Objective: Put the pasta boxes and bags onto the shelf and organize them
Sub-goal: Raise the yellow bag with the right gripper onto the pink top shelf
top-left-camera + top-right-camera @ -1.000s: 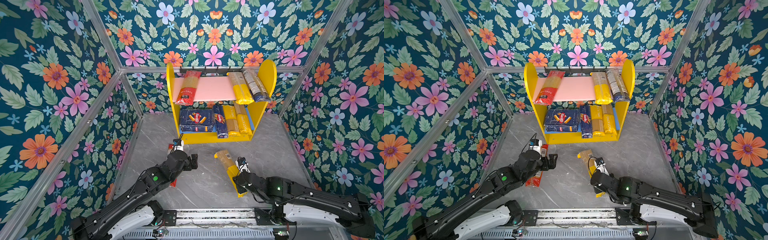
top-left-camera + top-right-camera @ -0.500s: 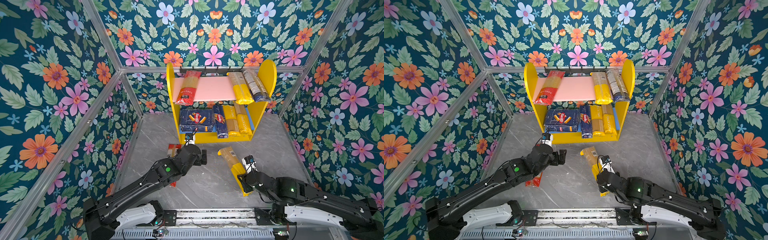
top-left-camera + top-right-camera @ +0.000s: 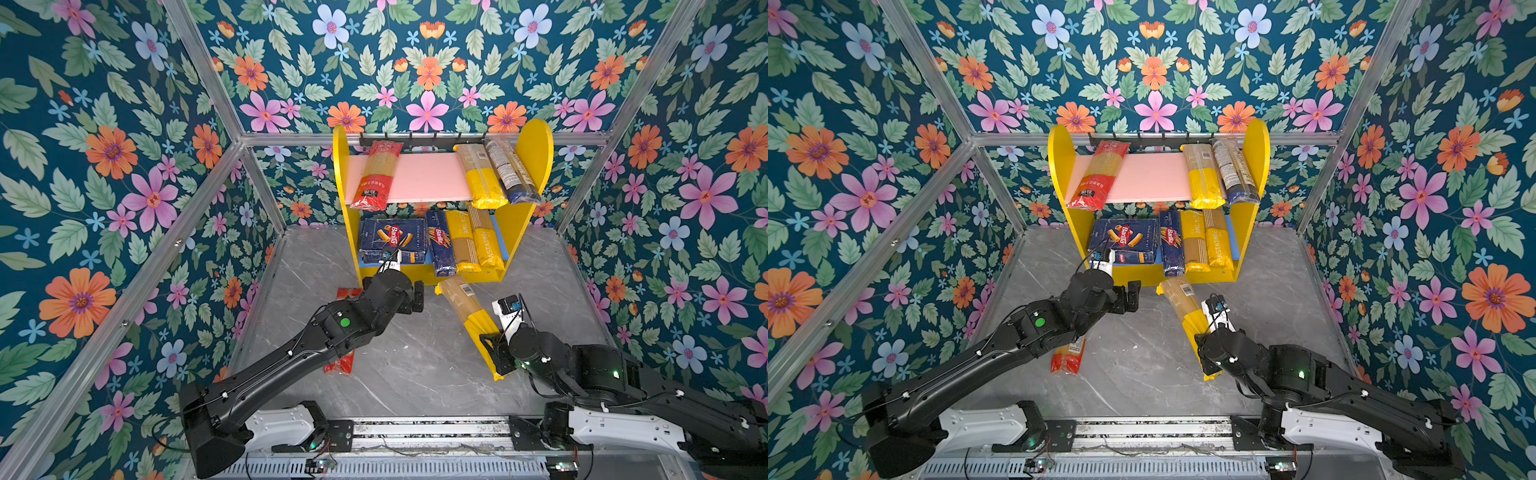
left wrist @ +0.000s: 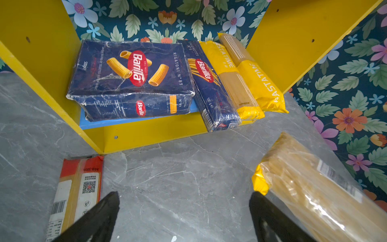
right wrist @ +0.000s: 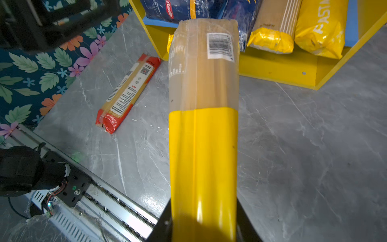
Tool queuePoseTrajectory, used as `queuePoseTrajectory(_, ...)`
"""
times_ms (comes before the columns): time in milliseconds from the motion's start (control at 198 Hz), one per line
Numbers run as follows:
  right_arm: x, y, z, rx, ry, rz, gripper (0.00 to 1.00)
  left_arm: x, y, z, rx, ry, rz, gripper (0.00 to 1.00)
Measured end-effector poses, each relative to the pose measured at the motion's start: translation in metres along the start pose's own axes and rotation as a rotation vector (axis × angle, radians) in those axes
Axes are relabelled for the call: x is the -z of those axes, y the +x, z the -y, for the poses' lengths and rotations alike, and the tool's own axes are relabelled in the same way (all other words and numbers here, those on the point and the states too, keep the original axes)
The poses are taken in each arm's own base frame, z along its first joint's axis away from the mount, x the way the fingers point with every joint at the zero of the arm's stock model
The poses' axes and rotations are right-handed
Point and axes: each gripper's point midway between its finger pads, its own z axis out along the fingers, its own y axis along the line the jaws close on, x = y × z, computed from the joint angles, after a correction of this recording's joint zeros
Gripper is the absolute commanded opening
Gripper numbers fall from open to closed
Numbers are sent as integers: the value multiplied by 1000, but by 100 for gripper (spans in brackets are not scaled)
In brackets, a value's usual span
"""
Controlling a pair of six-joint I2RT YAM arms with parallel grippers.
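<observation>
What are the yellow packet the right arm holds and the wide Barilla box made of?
Yellow packet: thin glossy plastic film, partly see-through, with glare streaks. Wide Barilla box: probably cardboard, corners worn white, seemingly wrapped in crinkled shiny clear film.

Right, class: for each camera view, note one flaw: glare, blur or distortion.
Right wrist view: the left arm is blurred, glare streaks the yellow spaghetti packet. Left wrist view: the left fingers are dark, soft-edged. In both top views: even light, wide-lens splayed floral walls.
</observation>
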Motion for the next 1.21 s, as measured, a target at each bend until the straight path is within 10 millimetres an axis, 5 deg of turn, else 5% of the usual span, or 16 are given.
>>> queuePoseTrajectory(479,25,-73,-22,120,10,129,20,5,-36,0,-72,-29,59,100)
queuePoseTrajectory(731,31,-106,-37,191,23,176,20,23,-52,-7,-76,-33,110,100)
queuePoseTrajectory(1210,42,-218,-61,319,146,364,21,44,-66,-29,-114,-93,167,100)
